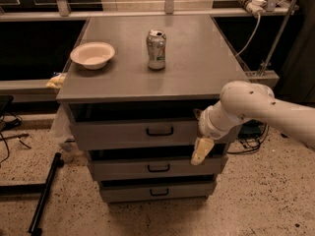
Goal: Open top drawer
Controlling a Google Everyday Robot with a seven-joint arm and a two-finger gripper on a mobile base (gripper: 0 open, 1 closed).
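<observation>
The top drawer [123, 133], a wide flat front of dull grey metal with a small black rectangular loop handle [159, 131] at its centre, is set directly beneath the smooth grey cabinet top [206, 68]. A shallow round white bowl [92, 54] and an upright cylindrical can [156, 49] are seen on that top. The cream-coloured gripper [202, 150] is pointed downward at the drawer's right end, over its lower edge. Contact cannot be told.

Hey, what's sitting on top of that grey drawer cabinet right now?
A cream bowl at the left and a soda can near the middle. The gripper hangs lower, by the bottom right corner of the top drawer. The drawer's inside is hidden.
</observation>
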